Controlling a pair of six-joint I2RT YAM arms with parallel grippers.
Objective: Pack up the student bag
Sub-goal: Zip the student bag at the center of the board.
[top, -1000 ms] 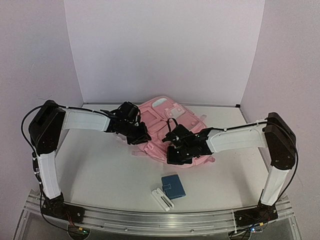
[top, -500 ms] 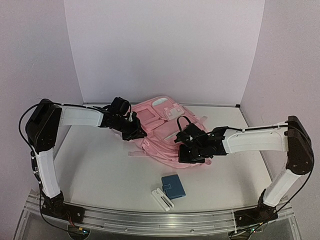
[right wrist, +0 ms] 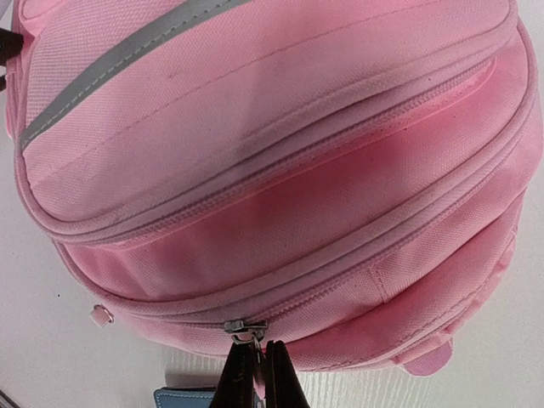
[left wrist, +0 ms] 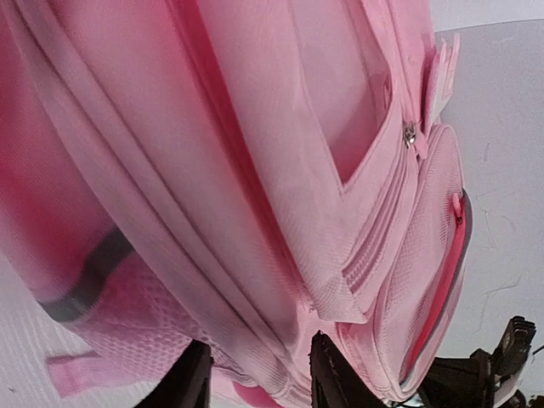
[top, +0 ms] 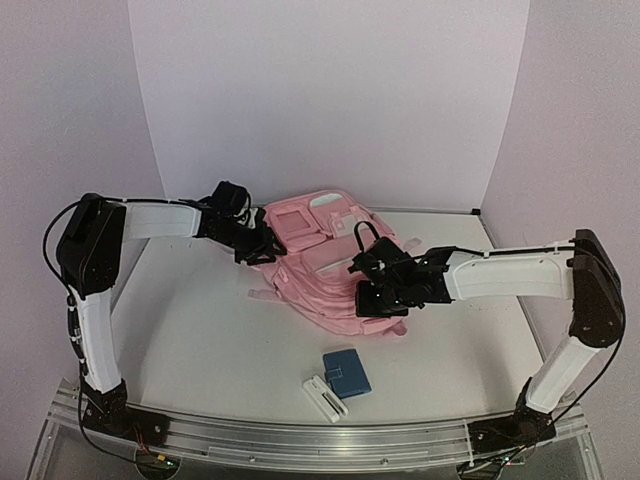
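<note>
The student bag (top: 312, 268), a soft pink backpack, lies flat in the middle of the table. My left gripper (top: 258, 247) is at the bag's back left edge. In the left wrist view the left gripper (left wrist: 255, 384) is open, its fingers astride a fold of the bag (left wrist: 255, 170) near a seam. My right gripper (top: 376, 298) is at the bag's near right end. In the right wrist view the right gripper (right wrist: 259, 367) is shut on the metal zipper pull (right wrist: 246, 328) of the bag's (right wrist: 272, 127) lowest zip, which looks closed.
A blue case (top: 347, 372) and a white boxy item (top: 325, 397) lie on the table in front of the bag; the blue case (right wrist: 183, 398) also shows below the right fingers. White walls stand behind and at both sides.
The bag has shifted back and to the left. My left gripper moved back-left with it and its jaws have come apart. My right gripper, still on the zipper pull, moved right and slightly back.
</note>
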